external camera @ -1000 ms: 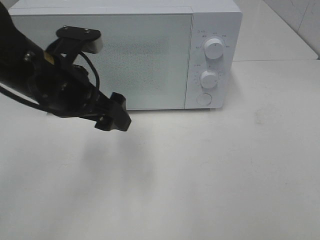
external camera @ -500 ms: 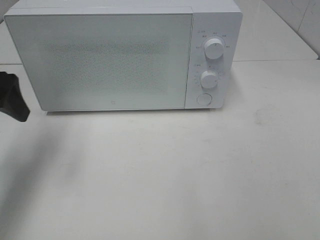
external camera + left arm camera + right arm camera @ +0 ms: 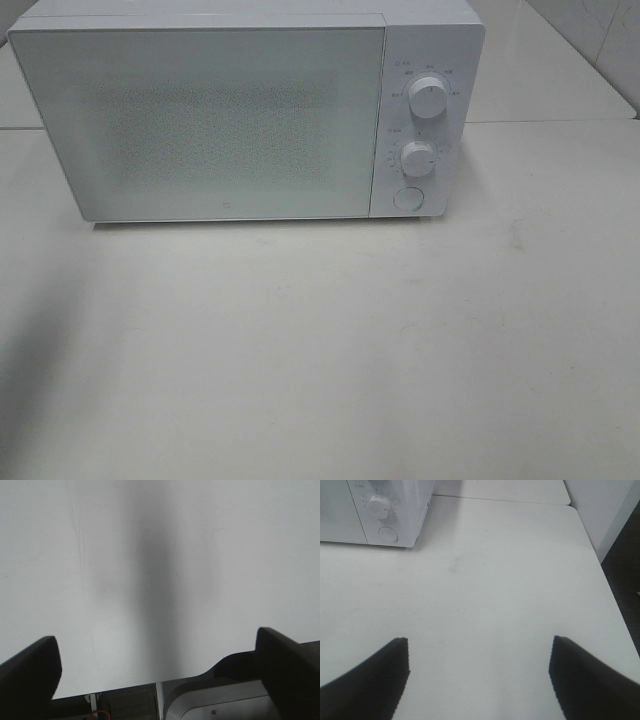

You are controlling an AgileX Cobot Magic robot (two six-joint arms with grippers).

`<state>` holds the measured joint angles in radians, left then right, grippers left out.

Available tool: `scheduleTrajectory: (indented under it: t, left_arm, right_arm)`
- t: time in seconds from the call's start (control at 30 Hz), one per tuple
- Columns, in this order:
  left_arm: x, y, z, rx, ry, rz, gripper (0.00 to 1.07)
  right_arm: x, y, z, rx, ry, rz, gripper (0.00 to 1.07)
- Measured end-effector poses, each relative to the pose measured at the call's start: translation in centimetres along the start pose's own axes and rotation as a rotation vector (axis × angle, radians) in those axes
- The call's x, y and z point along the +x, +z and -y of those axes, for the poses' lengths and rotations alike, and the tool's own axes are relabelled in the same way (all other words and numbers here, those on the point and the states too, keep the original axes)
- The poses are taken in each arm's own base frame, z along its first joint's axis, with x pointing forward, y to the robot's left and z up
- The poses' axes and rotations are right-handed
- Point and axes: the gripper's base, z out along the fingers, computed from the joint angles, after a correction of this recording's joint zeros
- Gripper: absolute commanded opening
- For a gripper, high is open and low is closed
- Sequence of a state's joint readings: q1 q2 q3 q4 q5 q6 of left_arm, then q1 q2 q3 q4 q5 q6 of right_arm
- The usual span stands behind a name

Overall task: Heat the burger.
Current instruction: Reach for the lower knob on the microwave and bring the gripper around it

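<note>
Hanging above the white surface [image 3: 165,570], the left jaws are standing spread wide and grasping nothing. In the high view a white microwave [image 3: 440,45] is sitting at the back, its frosted door [image 3: 220,120] lying shut, with a tiny mark low on it that is too small to read. Right of the door, two white dials [image 3: 428,97] are sitting above a round button [image 3: 407,198]; the print ringing them is too blurred to read. The right jaws are likewise hanging released over the surface, empty, near the microwave's dial corner. The burger is showing in no view, so its place cannot be told.
</note>
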<state>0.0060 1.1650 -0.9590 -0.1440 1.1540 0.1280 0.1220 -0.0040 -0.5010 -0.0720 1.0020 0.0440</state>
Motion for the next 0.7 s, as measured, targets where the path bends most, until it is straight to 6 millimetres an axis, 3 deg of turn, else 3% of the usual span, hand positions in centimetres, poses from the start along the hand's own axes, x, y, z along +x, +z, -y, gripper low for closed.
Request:
scheduleTrajectory:
  t: [0.2,0.23,0.27,0.33,0.63,0.7]
  left_arm:
    - [3.2,-2.2,0.4,-0.013,0.016,0.087,0.98]
    - [4.5,-2.6,0.6,-0.015,0.020,0.111,0.98]
    - [4.5,-2.6,0.6,-0.015,0.020,0.111,0.98]
    - [6.6,-2.7,0.7,-0.019,0.024,0.136,0.98]
    - [11.9,-3.5,1.2,-0.032,0.042,0.281,0.98]
    - [12.4,-3.5,1.2,-0.032,0.044,0.295,0.98]
  right_arm:
    - [0.0,0.0,0.0,0.000,0.000,0.000,0.75]
    - [0.0,0.0,0.0,0.000,0.000,0.000,0.75]
    - [0.0,0.0,0.0,0.000,0.000,0.000,0.75]
    - [0.0,0.0,0.0,0.000,0.000,0.000,0.75]
    - [0.0,0.0,0.0,0.000,0.000,0.000,0.75]
    - [0.0,0.0,0.0,0.000,0.000,0.000,0.75]
